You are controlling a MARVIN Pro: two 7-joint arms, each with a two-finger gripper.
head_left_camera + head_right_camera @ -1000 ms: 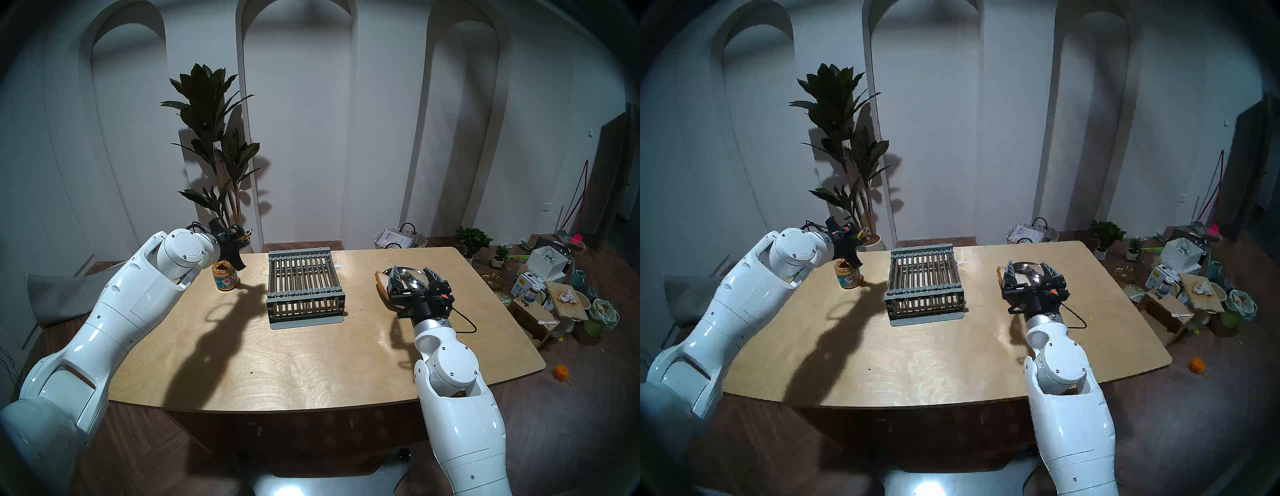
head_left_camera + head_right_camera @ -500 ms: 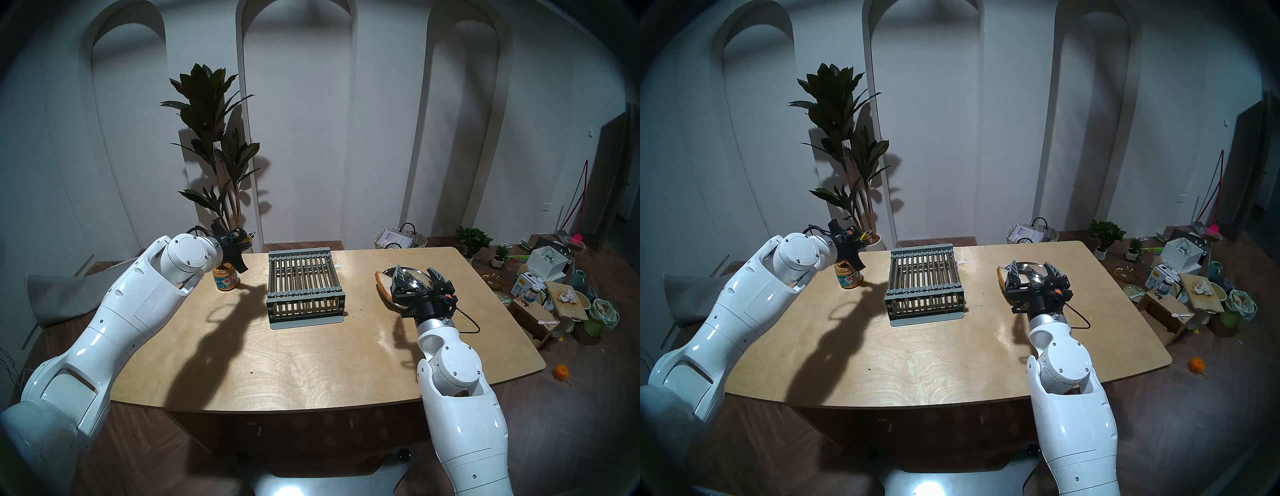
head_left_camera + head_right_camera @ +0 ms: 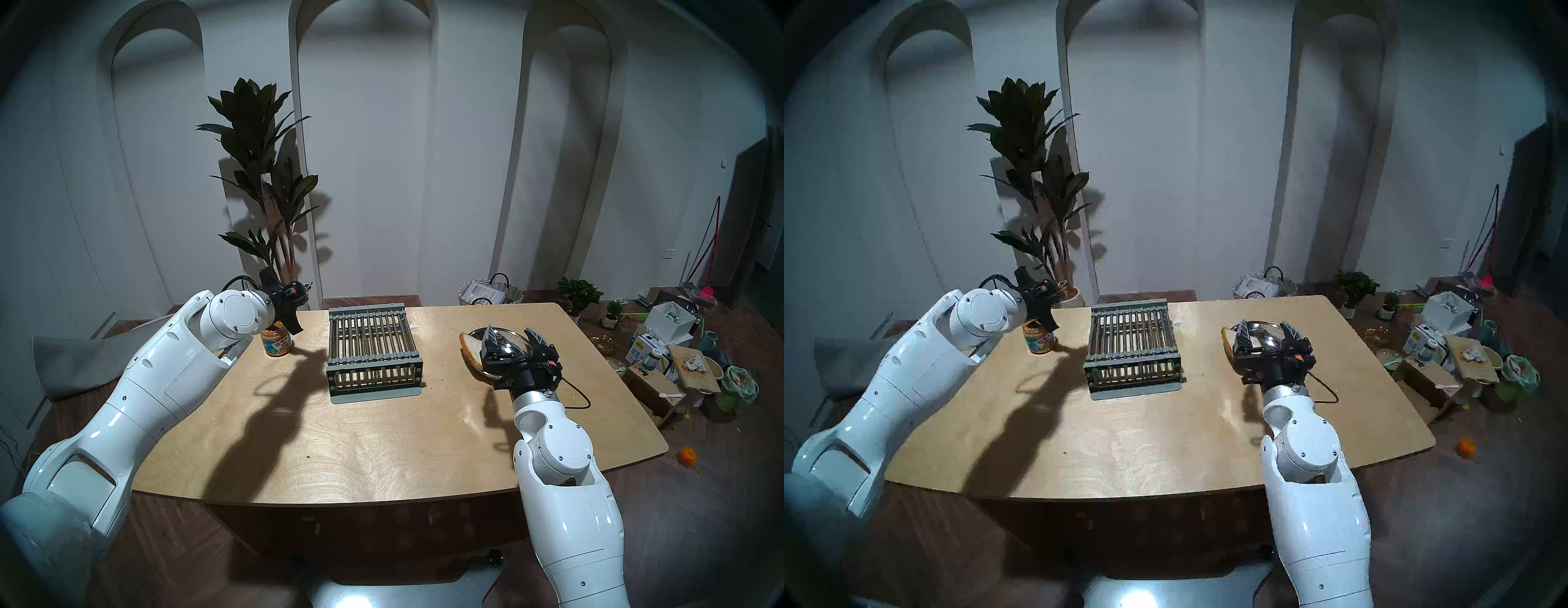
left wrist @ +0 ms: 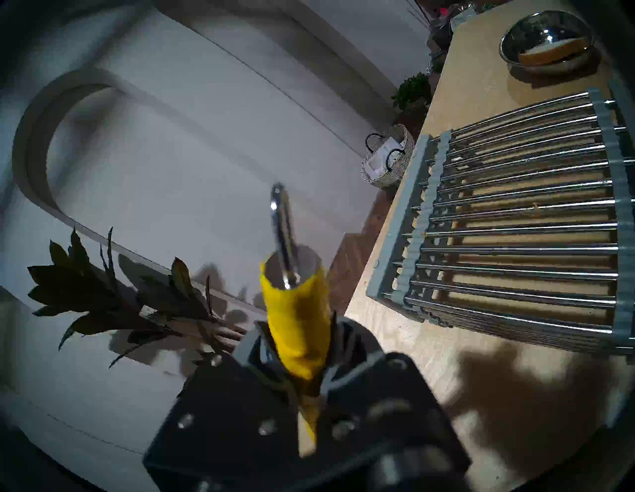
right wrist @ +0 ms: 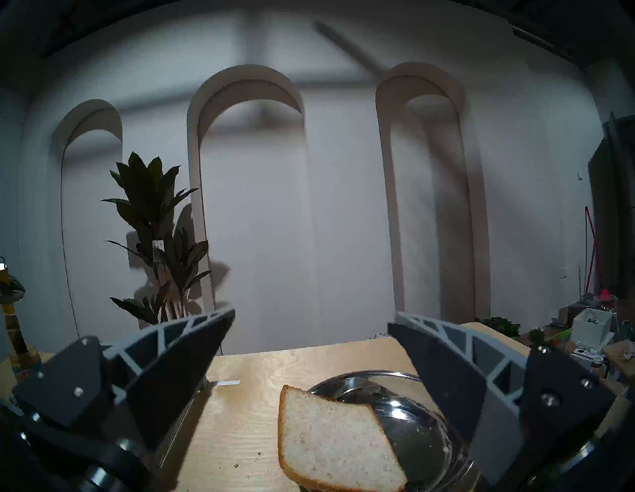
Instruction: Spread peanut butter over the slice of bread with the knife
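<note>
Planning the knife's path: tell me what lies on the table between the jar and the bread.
In the head views, the gray rack stands between the jar and the bread, with bare table on either side.

A rack stands mid-tabletop toward the far edge; the jar sits to its left near the far left corner, the left tool just above and beside it; a dish lies to the right of the rack, a bread slice leaning over its left rim; the right tool hangs before the dish; a plant stands behind the jar; a basket sits behind the tabletop's far right edge.
</note>
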